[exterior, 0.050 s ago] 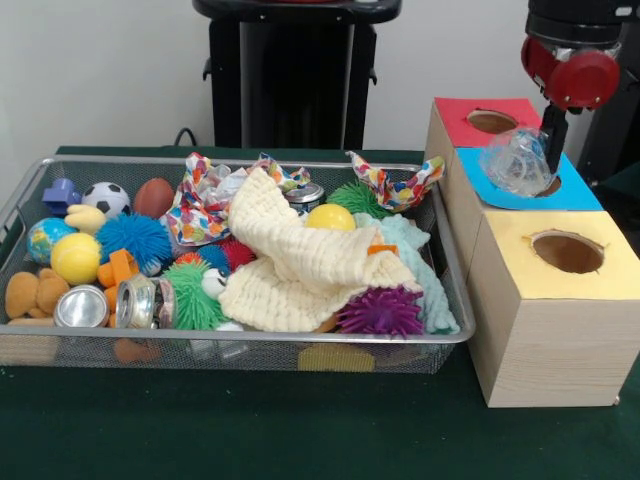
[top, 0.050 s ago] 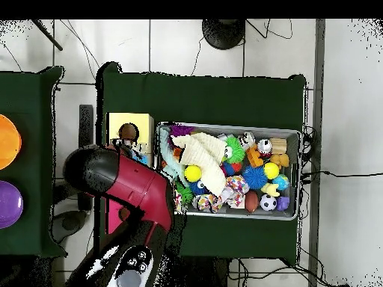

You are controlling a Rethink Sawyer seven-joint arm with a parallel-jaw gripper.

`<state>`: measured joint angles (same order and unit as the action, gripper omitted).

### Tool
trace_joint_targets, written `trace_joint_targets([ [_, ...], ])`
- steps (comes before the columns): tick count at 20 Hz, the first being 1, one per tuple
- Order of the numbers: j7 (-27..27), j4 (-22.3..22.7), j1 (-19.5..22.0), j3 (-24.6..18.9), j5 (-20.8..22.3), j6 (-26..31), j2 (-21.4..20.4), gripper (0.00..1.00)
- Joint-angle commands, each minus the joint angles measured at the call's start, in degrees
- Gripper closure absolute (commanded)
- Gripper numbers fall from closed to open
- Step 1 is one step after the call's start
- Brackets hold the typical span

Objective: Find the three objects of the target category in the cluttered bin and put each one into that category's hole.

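On the near desk [exterior, 0.050 s ago: 300, 430] sits the wire bin [exterior, 0.050 s ago: 20, 205], heaped with balls, cans and a cream cloth [exterior, 0.050 s ago: 300, 262] that covers much of what remains to be searched. Right of it stands the wooden box: yellow hole [exterior, 0.050 s ago: 567, 250] nearest, blue hole [exterior, 0.050 s ago: 548, 186] in the middle, red hole [exterior, 0.050 s ago: 491, 121] farthest. The pincer [exterior, 0.050 s ago: 548, 150] pinches a clear crumpled plastic piece [exterior, 0.050 s ago: 515, 160] at the blue hole. Judging by this, centre the piece over the opening before letting go; its bulk may catch the rim.
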<state>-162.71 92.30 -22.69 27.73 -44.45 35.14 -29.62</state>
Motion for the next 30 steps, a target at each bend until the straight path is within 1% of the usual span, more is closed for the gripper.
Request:
trace_joint_targets([
  [1,-5.9,7.9,2.7,-10.7,-2.8,-3.7,0.3,1.0],
  [4,-5.3,7.5,3.0,-10.2,-0.7,-3.6,0.9,1.0],
  [5,-5.1,7.0,2.8,-9.4,0.6,-3.1,1.4,1.0],
  [8,-4.1,5.7,2.4,-6.8,4.1,0.2,1.7,1.0],
  [10,-3.8,5.4,2.3,-6.0,5.1,1.6,1.2,1.0],
  [16,-4.4,5.3,2.9,-6.8,5.3,2.6,0.6,1.0],
  [20,-6.4,5.8,2.7,-7.6,4.6,6.0,-1.5,1.0],
  [22,-6.7,6.2,2.9,-8.2,4.3,6.5,-2.4,1.0],
  [26,-7.5,7.2,2.7,-9.1,3.2,5.3,-3.1,1.0],
  [30,-8.6,7.6,2.3,-9.7,2.6,5.3,-3.6,1.0],
])
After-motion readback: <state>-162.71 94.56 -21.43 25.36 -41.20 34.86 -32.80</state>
